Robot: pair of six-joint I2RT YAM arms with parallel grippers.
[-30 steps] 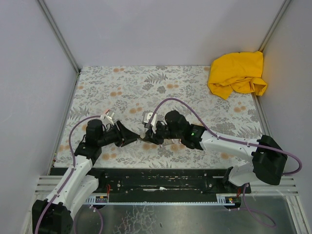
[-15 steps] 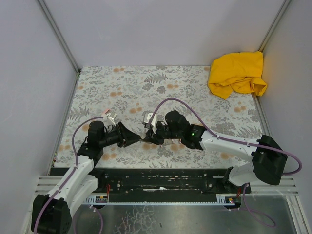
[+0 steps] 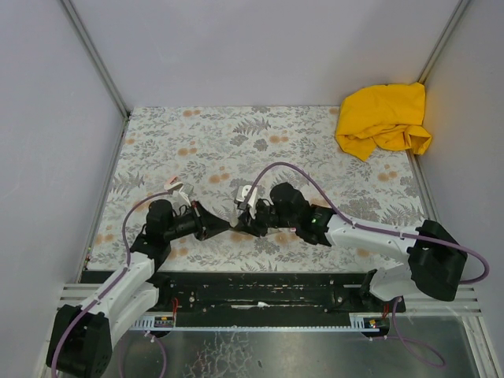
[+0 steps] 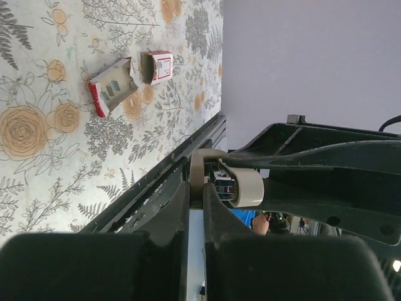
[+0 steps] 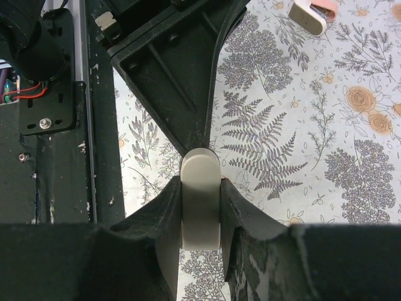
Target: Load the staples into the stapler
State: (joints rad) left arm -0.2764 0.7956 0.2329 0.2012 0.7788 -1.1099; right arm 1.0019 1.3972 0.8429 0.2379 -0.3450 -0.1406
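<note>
**mika:** so how far along is this? loaded yet?

**jo:** nope, early days I'd say; the stapler point(image 5: 200, 210) is up off the table, squeezed between the pads of the right gripper point(image 5: 200, 182); the left gripper point(image 4: 196, 188) is nearly closed, just a sliver of gap, nipping the stapler's other end; can't tell if the channel's open; no staples at it that I can make out

**mika:** where are they then?

**jo:** guessing the box; the white-and-red tray point(image 4: 113, 88) and its sleeve point(image 4: 158, 67) lie side by side on the floral table point(image 3: 236, 134), apart from both grippers; contents too small to tell; so fetching a strip, sliding it in and closing up all look left to do

**mika:** anything in the way?

**jo:** not really; yellow cloth point(image 3: 383, 118) is off in the far right corner; small cream-and-pink thing point(image 5: 310, 12) out past the left gripper, no idea what; real snag is both grippers are busy, so one would have to let go
</note>
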